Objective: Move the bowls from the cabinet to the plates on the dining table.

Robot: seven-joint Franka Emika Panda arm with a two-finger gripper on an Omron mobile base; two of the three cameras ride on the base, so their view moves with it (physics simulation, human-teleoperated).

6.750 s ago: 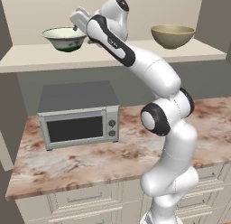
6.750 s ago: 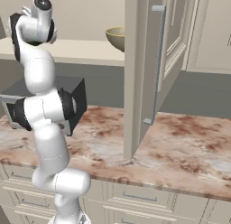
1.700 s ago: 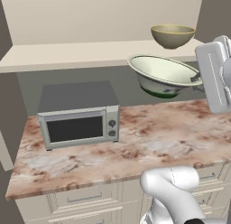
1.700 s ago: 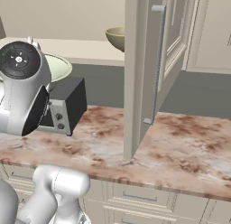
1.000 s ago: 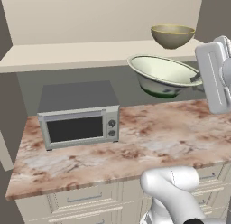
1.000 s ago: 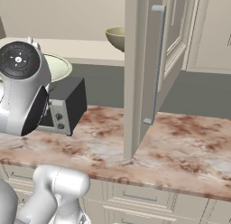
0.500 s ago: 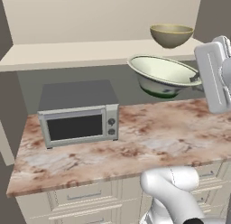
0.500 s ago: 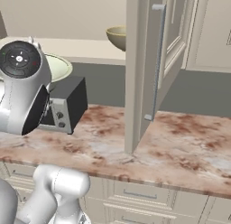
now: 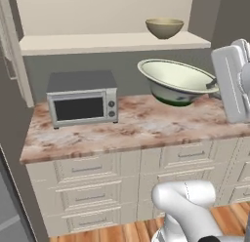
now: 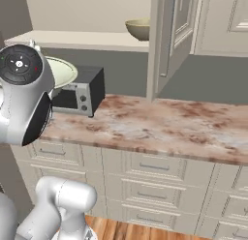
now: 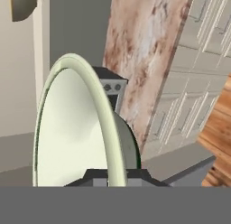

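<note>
Your arm is folded back high, its gripper [image 9: 214, 84] clamped on the rim of the white bowl [image 9: 175, 81], holding it tilted in the air above the counter [image 9: 132, 129].

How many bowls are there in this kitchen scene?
2. The olive-tan bowl sits on the cabinet shelf; the wide cream-white bowl is held by its rim in the gripper, above the counter.

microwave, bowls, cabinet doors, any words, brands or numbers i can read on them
None: no readable text, brand or number.
Microwave: two round knobs, no legible markings.
Cream-white bowl: plain inside, dark green base, no lettering.
Olive-tan bowl: unmarked.
Cabinet door: plain panel and grey handle.
</note>
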